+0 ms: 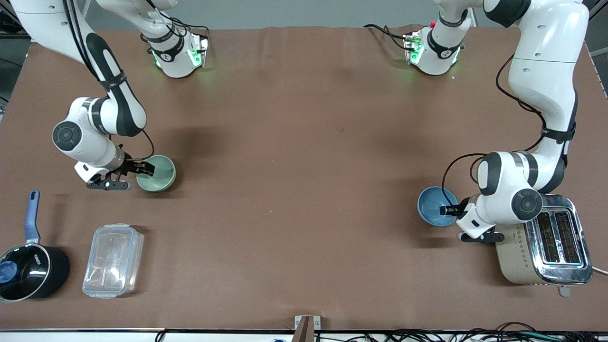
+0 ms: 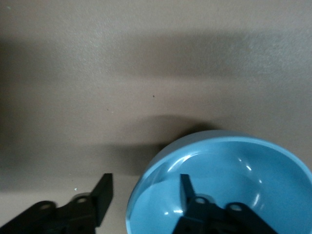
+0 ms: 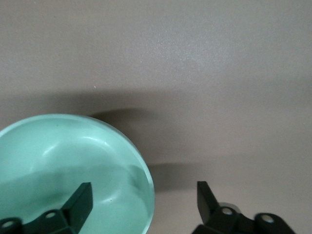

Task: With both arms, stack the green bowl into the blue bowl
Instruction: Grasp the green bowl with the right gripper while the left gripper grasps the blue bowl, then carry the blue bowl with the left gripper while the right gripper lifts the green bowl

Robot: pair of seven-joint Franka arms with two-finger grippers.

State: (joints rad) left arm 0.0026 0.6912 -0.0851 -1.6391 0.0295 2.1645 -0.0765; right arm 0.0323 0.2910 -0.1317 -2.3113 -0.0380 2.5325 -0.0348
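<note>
The green bowl [image 1: 161,174] sits on the brown table toward the right arm's end. My right gripper [image 1: 141,177] is open and low at its rim, one finger inside the bowl and one outside. In the right wrist view the green bowl [image 3: 73,161] has its rim between my right gripper's [image 3: 144,200] fingers. The blue bowl [image 1: 433,205] sits toward the left arm's end, beside the toaster. My left gripper [image 1: 451,222] is open and straddles its rim in the same way. In the left wrist view the blue bowl [image 2: 234,170] has one finger of my left gripper [image 2: 145,195] inside it.
A silver toaster [image 1: 546,249] stands right by the left arm's wrist, nearer to the front camera. A black saucepan with a blue handle [image 1: 28,268] and a clear plastic box [image 1: 113,260] lie near the front edge at the right arm's end.
</note>
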